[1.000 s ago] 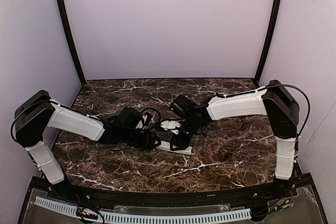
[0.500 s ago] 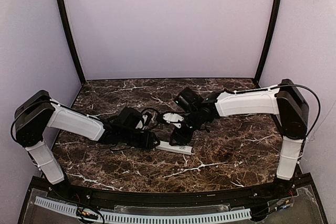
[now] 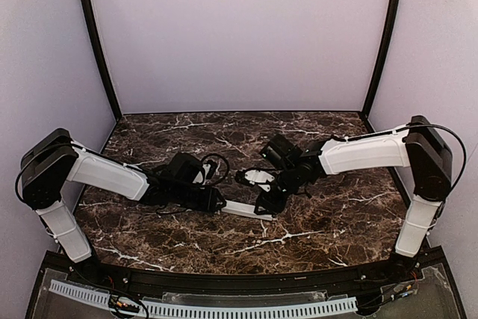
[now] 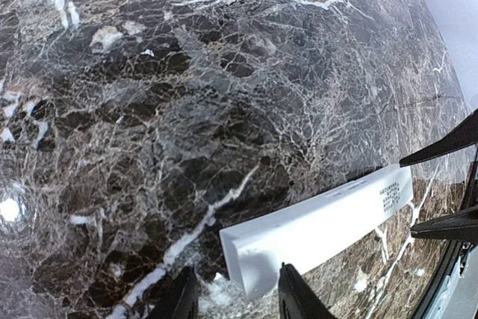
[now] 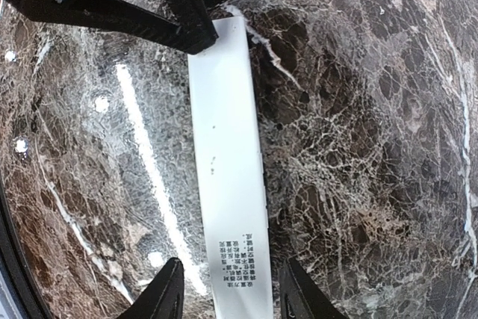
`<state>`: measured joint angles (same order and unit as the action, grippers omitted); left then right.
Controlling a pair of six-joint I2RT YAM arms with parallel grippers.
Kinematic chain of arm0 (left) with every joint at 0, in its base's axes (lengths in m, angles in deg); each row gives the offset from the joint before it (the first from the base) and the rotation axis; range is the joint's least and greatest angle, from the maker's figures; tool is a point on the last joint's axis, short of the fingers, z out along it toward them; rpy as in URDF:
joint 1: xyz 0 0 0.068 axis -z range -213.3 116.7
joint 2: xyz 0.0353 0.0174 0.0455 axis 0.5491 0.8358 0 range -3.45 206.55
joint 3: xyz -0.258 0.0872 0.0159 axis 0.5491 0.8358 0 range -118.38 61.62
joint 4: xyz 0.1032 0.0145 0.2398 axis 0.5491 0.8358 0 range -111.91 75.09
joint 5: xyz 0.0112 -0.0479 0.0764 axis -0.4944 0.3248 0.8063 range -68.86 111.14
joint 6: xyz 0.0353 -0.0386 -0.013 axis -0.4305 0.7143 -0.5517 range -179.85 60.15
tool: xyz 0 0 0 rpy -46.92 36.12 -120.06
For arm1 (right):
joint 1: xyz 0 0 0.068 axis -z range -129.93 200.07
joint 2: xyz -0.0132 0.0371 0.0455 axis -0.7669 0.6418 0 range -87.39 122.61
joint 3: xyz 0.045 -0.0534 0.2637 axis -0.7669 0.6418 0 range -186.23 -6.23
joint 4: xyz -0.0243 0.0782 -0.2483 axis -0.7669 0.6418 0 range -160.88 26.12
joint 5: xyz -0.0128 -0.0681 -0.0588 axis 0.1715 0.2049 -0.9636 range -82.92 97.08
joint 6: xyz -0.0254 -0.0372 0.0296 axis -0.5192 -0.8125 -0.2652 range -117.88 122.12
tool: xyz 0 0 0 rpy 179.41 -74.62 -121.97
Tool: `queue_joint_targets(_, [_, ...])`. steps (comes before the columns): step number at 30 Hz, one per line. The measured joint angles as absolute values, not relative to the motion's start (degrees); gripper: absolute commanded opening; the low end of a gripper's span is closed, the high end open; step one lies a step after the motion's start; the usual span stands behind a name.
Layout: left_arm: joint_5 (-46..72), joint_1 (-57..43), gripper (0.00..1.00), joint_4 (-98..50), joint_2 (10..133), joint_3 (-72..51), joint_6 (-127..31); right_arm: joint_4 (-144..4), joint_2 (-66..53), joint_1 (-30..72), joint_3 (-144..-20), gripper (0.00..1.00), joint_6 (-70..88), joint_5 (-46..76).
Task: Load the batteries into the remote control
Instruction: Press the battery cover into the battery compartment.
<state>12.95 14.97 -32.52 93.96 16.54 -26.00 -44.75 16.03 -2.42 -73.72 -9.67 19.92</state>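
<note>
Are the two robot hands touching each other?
Apart. The right wrist view shows the left gripper at one end of the remote control, the right gripper at the other, its white length between them.

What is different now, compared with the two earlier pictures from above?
The right arm swung outward to its right, and the right gripper slid a little that way along the remote control; its jaws straddle it, unclamped. Nothing was grasped or released. The left gripper and the remote stayed put.
</note>
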Motion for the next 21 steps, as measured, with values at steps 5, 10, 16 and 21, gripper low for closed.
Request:
queue_joint_targets(5, [12.8, 15.0, 0.36, -32.5, 94.0, 16.5, -26.2, -45.4, 16.0, -2.4, -73.3, 0.44, -9.1, 19.7])
queue_joint_targets(10, [12.8, 15.0, 0.36, -32.5, 94.0, 16.3, -26.3, -46.2, 14.6, -1.0, -71.8, 0.44, -5.8, 19.9])
queue_joint_targets(16, [12.8, 15.2, 0.36, -32.5, 94.0, 15.1, -26.9, -46.2, 7.8, 2.4, -68.5, 0.41, 3.1, 20.3])
queue_joint_targets(21, [13.2, 15.8, 0.36, -32.4, 94.0, 14.7, -27.4, -47.1, 4.0, 4.8, -64.3, 0.38, 11.6, 23.0])
